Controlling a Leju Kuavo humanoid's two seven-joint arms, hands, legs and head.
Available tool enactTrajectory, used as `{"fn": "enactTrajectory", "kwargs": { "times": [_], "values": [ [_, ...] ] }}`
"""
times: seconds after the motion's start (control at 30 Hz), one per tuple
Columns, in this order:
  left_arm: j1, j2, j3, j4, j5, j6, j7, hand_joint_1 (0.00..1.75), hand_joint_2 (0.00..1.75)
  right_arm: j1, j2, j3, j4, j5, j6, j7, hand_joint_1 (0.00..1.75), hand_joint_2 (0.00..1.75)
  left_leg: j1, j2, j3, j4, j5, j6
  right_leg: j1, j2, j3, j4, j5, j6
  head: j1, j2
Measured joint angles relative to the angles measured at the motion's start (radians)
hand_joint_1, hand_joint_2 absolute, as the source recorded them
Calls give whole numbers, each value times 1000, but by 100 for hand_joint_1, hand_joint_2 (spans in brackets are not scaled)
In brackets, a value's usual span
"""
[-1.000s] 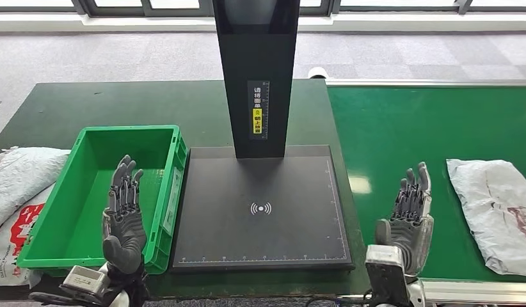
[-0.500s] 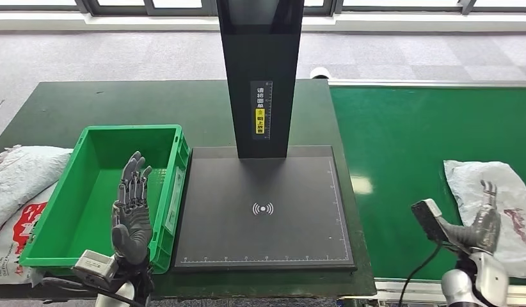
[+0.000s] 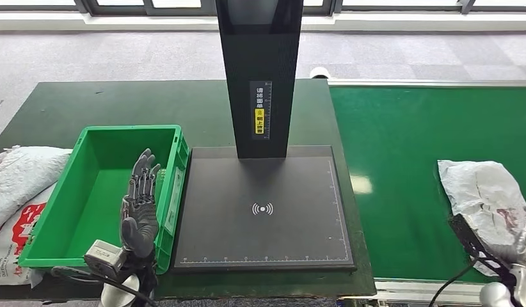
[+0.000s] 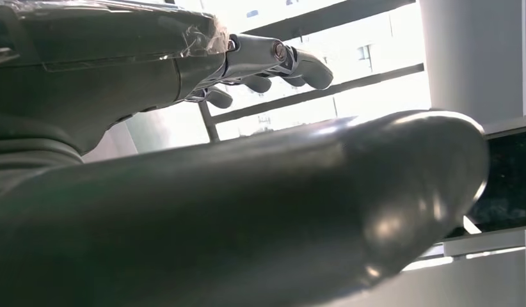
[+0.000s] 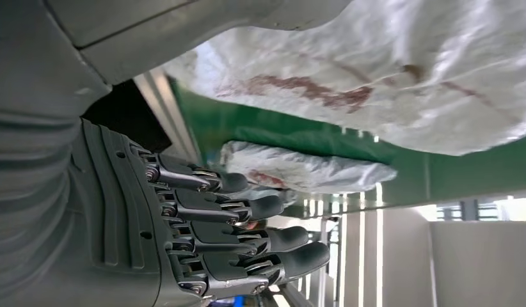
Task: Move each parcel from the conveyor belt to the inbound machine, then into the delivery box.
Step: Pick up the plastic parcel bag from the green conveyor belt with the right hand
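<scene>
Head view shows me the white parcel point(image 3: 487, 201) lying on the conveyor belt point(image 3: 401, 153). It looks soft and crinkly, so I'd grab its middle. My right robot hand point(image 5: 203, 224) is spread beside it, holding nothing.

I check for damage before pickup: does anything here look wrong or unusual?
The white parcel on the green conveyor belt is crumpled and carries smeared reddish marks. I cannot tell whether they are stains or print. Nothing else stands out.
</scene>
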Motion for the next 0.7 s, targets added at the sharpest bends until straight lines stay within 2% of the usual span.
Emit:
{"fn": "enactTrajectory", "kwargs": {
  "times": [0.23,0.37,0.47,0.7],
  "values": [
    [-29,-1,0,23,3,-23,1,0,0,11,-82,-62,125,13,51,73,0,175,-1,1,0,0,-1,2,0,0,0,0,-1,1,0,0],
    [-34,0,0,37,-5,-25,-3,0,0,5,-112,-103,202,22,62,59,0,175,0,3,0,0,-2,1,0,3,0,0,-1,1,0,0],
    [-39,0,-2,47,-22,-13,-7,0,0,-16,-105,-107,252,44,84,61,0,175,0,6,2,0,-3,1,0,5,0,0,-1,1,0,0],
    [-60,-1,-13,73,-42,16,-2,0,0,-56,-51,-107,330,65,139,69,0,175,0,6,2,0,-2,2,0,4,1,0,-1,1,0,0]
  ]
}}
